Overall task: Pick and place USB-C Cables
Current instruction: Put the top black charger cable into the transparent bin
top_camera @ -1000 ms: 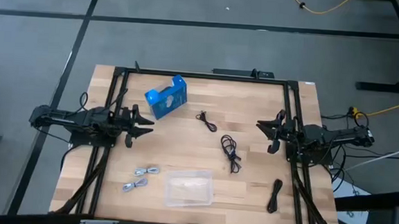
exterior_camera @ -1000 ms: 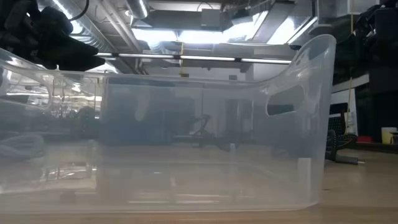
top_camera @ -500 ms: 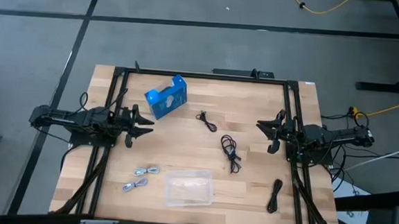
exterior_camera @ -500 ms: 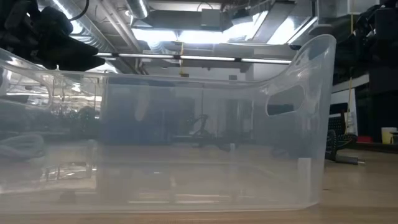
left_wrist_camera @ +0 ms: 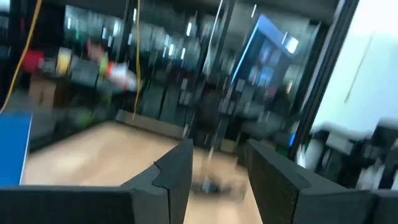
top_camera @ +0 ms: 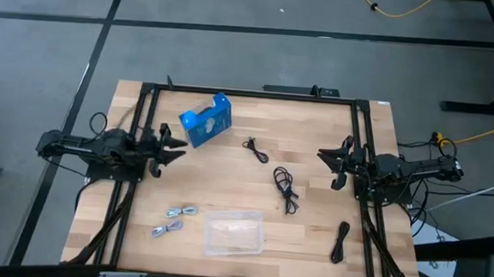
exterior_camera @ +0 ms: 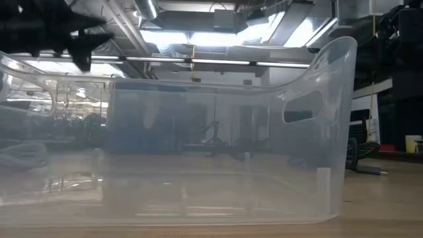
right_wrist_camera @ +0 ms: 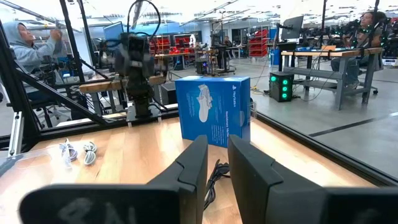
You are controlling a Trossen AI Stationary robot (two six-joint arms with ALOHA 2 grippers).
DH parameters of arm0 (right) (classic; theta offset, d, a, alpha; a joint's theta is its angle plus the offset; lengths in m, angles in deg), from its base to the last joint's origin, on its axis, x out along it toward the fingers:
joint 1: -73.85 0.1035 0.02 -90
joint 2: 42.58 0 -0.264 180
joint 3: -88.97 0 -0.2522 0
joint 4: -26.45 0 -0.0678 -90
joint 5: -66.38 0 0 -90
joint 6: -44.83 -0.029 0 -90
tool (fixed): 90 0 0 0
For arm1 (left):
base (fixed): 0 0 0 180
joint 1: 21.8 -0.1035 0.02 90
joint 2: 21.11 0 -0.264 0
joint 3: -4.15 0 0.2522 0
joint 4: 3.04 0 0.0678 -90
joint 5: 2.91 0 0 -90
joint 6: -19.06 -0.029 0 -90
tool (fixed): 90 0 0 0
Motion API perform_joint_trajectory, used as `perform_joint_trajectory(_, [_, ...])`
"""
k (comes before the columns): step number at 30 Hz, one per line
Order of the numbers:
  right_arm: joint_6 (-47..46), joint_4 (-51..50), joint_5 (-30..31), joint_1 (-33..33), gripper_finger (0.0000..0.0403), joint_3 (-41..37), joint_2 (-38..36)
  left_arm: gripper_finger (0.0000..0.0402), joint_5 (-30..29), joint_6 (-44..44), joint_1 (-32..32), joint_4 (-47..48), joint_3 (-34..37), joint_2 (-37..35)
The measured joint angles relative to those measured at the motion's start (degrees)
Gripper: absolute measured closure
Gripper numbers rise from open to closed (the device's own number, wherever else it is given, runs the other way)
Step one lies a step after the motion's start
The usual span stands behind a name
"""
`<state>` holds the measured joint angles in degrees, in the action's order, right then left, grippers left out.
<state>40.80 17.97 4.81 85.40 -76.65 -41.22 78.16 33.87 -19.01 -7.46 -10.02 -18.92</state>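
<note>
While thin coiled cables (top_camera: 285,190) lie loose | wood-plank table (top_camera: 310,237) | both jaws apart

a light wooden table (top_camera: 227,184) stands on a grey floor (top_camera: 235,56) crossed by dark lines. a yellow cord (top_camera: 401,10) lies on the floor beyond the table. past the table, ceiling light strips (exterior_camera: 218,63) glow, red shelving (right_wrist_camera: 258,42) stands far back, and a person (right_wrist_camera: 28,46) sits at a workbench.
</note>
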Motion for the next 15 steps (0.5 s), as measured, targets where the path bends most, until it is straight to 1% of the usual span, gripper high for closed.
perform_joint_trajectory(2, [0.02,0.00,0.00,0.00,0.0334,0.00,-0.02,0.0259,-0.17,-0.24,0.01,-5.44,0.00,-0.01])
perform_joint_trajectory(3, [0.01,0.00,0.00,0.00,0.0334,0.00,-0.02,0.0259,-1.22,-0.45,0.01,-8.05,-0.01,0.01])
perform_joint_trajectory(5, [0.01,0.00,0.00,0.00,0.0334,0.00,-0.01,0.0259,-5.32,0.33,-0.01,-13.15,0.00,-0.01])
perform_joint_trajectory(6, [0.00,0.00,0.00,0.00,0.0334,0.00,-0.02,0.0259,-6.86,1.51,-0.01,-14.77,0.00,-0.01])
perform_joint_trajectory(8, [0.02,0.00,0.00,0.00,0.0334,0.00,-0.02,0.0259,-7.89,3.63,-0.02,-16.32,-0.06,0.18])
perform_joint_trajectory(10, [0.00,0.00,0.00,0.00,0.0334,0.00,-0.02,0.0259,-6.83,5.20,-0.01,-16.11,-0.77,1.05])
perform_joint_trajectory(13, [0.01,0.00,0.00,0.00,0.0334,0.00,-0.02,0.0259,-2.00,5.77,0.01,-16.15,-3.47,3.69])
perform_joint_trajectory(15, [0.00,0.00,0.00,0.00,0.0334,0.00,-0.02,0.0259,1.22,6.24,0.39,-16.15,-6.21,6.77])
